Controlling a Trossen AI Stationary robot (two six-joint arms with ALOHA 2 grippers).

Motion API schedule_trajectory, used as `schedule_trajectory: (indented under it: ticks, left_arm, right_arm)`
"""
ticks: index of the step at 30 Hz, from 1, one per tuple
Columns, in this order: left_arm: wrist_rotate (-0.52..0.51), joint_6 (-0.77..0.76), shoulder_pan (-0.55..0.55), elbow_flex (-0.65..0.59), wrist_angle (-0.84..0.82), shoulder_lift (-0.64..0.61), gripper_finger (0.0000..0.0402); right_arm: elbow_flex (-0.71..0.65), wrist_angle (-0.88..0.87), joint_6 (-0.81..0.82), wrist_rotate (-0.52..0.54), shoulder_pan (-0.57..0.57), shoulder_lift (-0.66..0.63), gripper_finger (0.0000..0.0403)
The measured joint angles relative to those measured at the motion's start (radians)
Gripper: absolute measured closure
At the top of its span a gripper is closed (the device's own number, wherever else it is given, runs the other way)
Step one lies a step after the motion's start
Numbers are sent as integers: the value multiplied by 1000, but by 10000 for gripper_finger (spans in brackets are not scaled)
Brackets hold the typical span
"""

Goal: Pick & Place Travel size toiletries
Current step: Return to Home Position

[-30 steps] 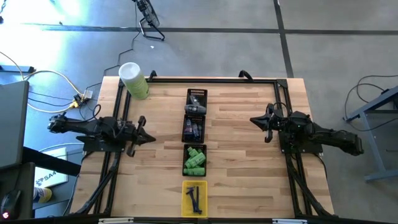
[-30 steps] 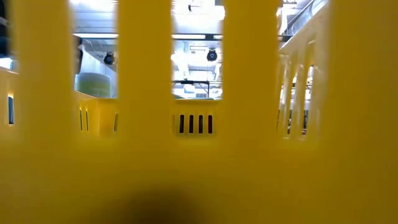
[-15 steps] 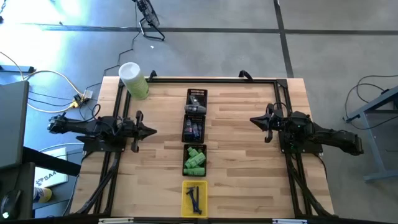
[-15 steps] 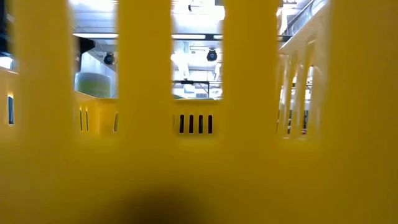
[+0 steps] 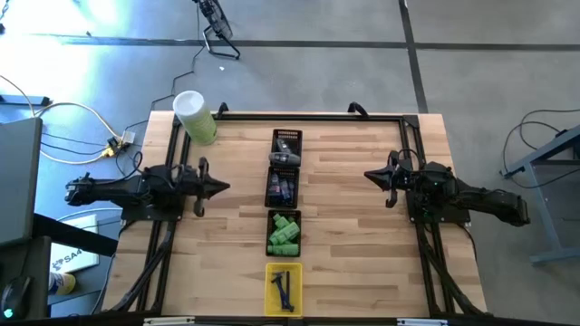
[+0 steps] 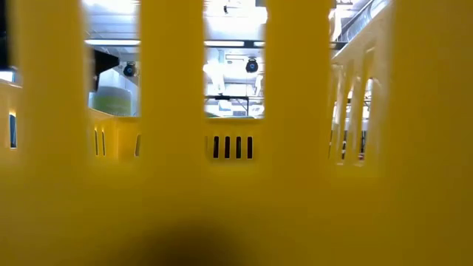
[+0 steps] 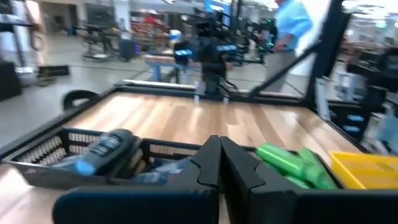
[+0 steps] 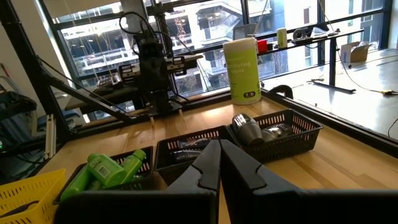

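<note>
High view places the left gripper and right gripper over the bare wooden tabletop, on opposite sides and well beyond the yellow bin. Both wrist views show the jaws pressed together, gripping nothing. Glossy green bottles lie heaped in the black mesh bin just beyond the yellow bin. The farther mesh bins hold dark and grey-blue pieces too small to sort out. Thin dark sticks lie inside the yellow bin. Low view is almost wholly blocked by that bin's blurred, slatted plastic wall.
</note>
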Motion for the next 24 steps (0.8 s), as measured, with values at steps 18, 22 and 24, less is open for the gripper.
schedule_trajectory:
  ticks: [18,22,24]
  left_arm:
    - [75,51,0,0,-12,0,401]
    - [75,52,0,0,-11,11,401]
    - [74,52,0,0,-14,20,401]
  right_arm:
    - [0,0,0,0,0,0,401]
    - [0,1,0,0,0,0,401]
    - [0,1,0,0,0,0,401]
